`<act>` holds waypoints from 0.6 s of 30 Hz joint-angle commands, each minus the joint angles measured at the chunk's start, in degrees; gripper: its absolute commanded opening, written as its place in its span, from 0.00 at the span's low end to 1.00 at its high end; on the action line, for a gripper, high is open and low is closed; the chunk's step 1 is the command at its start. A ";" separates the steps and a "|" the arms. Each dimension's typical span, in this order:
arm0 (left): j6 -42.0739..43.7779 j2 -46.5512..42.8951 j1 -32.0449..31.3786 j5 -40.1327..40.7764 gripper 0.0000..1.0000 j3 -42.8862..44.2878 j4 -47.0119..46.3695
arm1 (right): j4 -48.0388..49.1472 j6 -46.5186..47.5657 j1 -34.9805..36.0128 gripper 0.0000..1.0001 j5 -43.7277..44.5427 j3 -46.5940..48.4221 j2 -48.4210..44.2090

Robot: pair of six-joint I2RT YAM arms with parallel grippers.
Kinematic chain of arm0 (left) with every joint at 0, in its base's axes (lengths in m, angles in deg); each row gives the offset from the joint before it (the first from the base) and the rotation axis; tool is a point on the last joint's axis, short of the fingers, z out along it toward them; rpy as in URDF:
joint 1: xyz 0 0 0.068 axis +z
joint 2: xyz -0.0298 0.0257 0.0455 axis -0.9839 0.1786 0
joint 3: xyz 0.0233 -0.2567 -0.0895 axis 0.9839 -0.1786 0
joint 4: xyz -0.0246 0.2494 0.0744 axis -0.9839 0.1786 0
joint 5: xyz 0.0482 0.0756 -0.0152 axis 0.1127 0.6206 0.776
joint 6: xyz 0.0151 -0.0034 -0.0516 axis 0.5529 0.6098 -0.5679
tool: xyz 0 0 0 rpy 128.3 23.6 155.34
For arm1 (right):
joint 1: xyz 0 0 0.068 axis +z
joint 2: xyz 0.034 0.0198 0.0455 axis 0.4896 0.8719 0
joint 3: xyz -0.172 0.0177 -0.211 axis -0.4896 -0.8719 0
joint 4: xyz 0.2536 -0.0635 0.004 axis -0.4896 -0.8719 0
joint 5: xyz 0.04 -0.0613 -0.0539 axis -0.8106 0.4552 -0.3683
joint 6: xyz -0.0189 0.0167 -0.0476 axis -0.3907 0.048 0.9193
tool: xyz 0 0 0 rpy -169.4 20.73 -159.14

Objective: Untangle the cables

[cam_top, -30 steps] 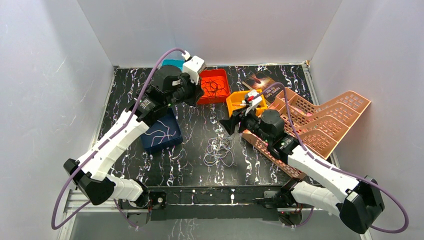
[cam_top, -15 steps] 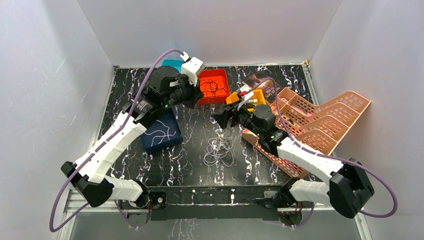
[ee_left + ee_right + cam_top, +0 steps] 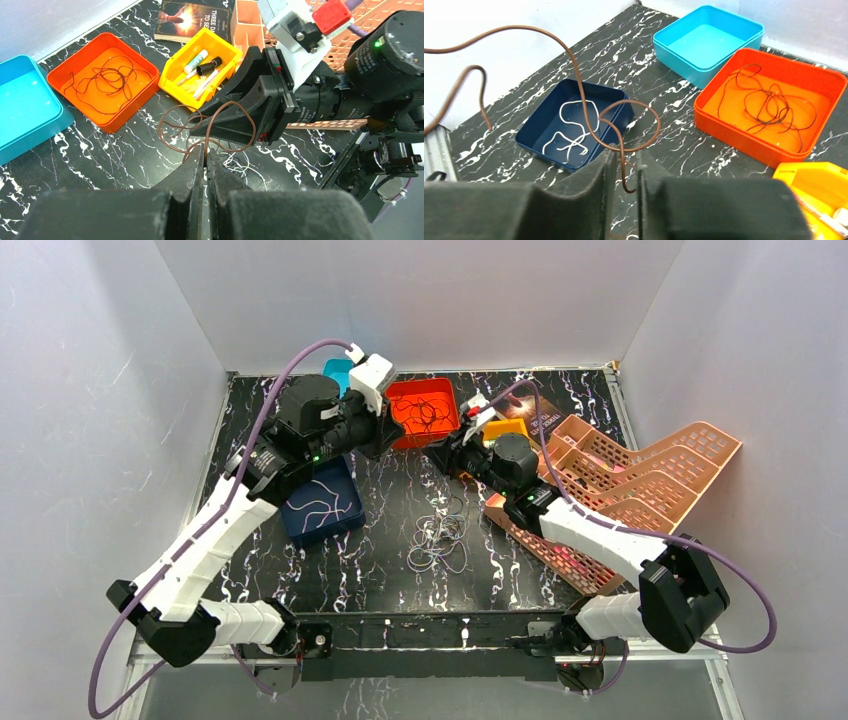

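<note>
Above the table (image 3: 385, 580), between the orange tray (image 3: 744, 137) and the navy tray (image 3: 544, 156), a brown cable (image 3: 623, 170) is strung between the two arms. It can hardly be made out from the top camera. What is seen clearly from there is the pile of cables (image 3: 440, 540), left loose on the marbled surface, near the pink baskets (image 3: 650, 480) and well apart from both arms.

In both wrist views the right gripper (image 3: 625, 157) is seen closely. Its jaws are drawn near each other, with a gap wider than the strand left between them, so the cable is enclosed rather than plainly pinched. In the left wrist view the left gripper (image 3: 205, 152) is seen pressed together on the same cable.

White cables (image 3: 571, 127) are seen in the navy tray, and dark cables (image 3: 769, 100) in the orange one.

Compared with a second ago, the right gripper has been carried back and leftward, close to the left one. The pile has not been disturbed.

The table is walled on three sides. Bare surface is left around the pile and along the near edge.
</note>
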 commanded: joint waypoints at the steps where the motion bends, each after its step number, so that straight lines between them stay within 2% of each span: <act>1: -0.87 -3.60 -0.12 -0.58 0.00 -0.61 -0.57 | 2.01 0.18 0.17 0.19 0.08 2.54 -2.28; 3: -0.98 -3.92 -0.11 -0.31 0.00 -0.99 -0.58 | 1.09 0.53 0.14 0.08 0.59 2.10 -3.50; 6: -1.03 -4.41 -0.11 -0.02 0.00 -1.39 -0.59 | -0.68 1.15 0.20 0.00 1.68 1.54 -5.58; 18: -0.86 -5.52 -0.11 2.08 0.00 -2.79 -0.66 | -8.91 2.83 0.21 0.00 3.30 1.59 -13.35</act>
